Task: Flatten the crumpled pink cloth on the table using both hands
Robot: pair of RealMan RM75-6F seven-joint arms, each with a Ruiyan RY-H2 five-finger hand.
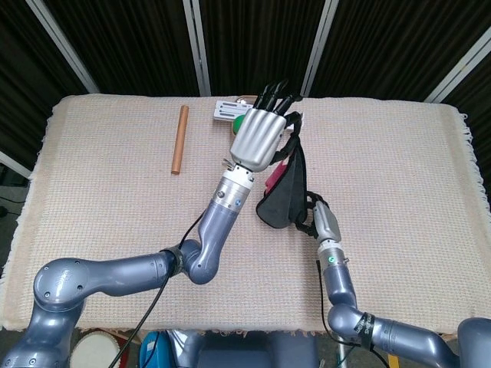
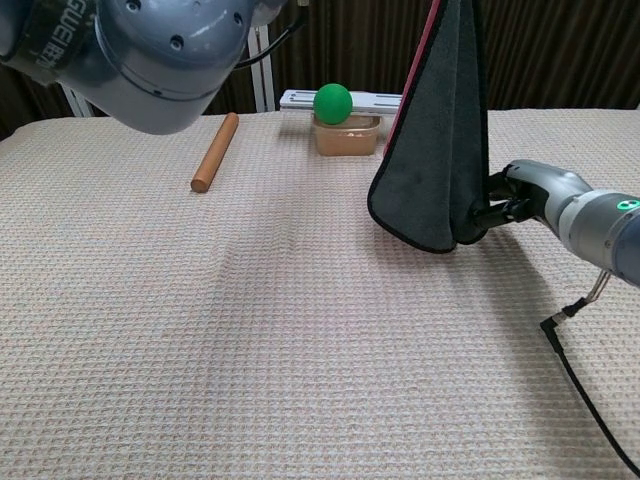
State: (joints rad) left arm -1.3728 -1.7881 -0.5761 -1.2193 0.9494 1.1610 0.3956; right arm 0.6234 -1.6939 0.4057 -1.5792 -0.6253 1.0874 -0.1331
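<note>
The cloth [image 1: 285,195] is dark grey on its outer face with a pink inner side showing at its edge [image 2: 412,75]. It hangs folded above the table [image 1: 115,199]. My left hand [image 1: 259,138] is raised over the middle of the table and holds the cloth's upper end. The chest view shows both arms. My right hand [image 1: 321,220] sits low beside the cloth's bottom, and its fingertips [image 2: 493,207] pinch the cloth's lower right edge. The bottom fold of the cloth [image 2: 430,190] hangs just above the table.
A wooden rod [image 1: 179,139] lies at the back left. A green ball [image 2: 333,103] sits on a tan box [image 2: 347,135] with a white strip [image 2: 300,98] behind it, at the back centre. A black cable [image 2: 590,405] trails near the right arm.
</note>
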